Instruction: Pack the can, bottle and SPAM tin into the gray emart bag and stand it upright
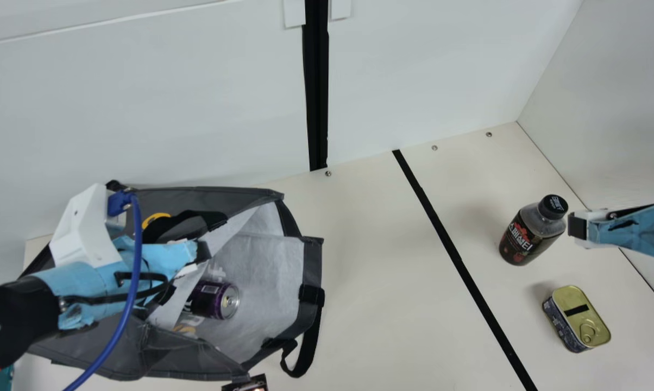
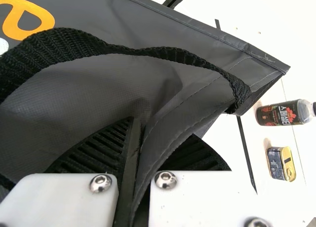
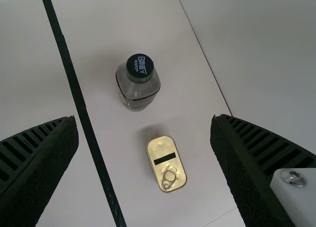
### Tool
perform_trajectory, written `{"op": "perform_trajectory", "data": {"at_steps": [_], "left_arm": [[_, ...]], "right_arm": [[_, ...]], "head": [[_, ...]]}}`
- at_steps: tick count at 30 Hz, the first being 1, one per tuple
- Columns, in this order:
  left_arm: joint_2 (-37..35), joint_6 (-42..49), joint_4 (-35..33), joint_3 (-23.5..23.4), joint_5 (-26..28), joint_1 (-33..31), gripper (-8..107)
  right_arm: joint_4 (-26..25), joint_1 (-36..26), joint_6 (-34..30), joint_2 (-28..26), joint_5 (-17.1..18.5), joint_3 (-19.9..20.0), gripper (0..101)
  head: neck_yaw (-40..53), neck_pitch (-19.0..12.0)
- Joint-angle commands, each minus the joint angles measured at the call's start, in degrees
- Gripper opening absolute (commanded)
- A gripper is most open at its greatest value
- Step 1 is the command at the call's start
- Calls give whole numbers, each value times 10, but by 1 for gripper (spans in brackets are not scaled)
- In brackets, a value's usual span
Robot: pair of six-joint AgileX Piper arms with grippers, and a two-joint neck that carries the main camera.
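Observation:
My left gripper (image 1: 201, 253) is over the gray bag (image 1: 312, 266), which lies on the table with its mouth spread. In the left wrist view, the fabric of the bag (image 2: 74, 94) runs between the two fingers of my left gripper (image 2: 145, 143), shut on it. Inside the bag rests the purple can (image 1: 215, 300). Right of the black line, the dark bottle (image 1: 528, 233) stands upright, with the SPAM tin (image 1: 577, 317) nearer the front, gold lid up. My right gripper (image 1: 578, 225) is just right of the bottle's cap; in its wrist view my right gripper (image 3: 144, 122) stands open and empty.
A black tape line (image 1: 457, 260) crosses the table between bag and bottle. White walls (image 1: 142, 108) rise behind and at the right. A black strap (image 1: 305, 347) hangs from the bag's right side. A small dark object (image 1: 248, 384) sits at the front edge.

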Motion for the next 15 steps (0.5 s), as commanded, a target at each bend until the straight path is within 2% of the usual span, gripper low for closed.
{"op": "perform_trajectory", "data": {"at_steps": [1,15], "left_arm": [[0,0,0,0,0,0,-8],[0,0,0,0,0,0,-8]], "right_arm": [[0,0,2,8,1,-4,95],[-4,15,15,78,1,-38,95]], "head": [[0,-13],[0,-13]]}}
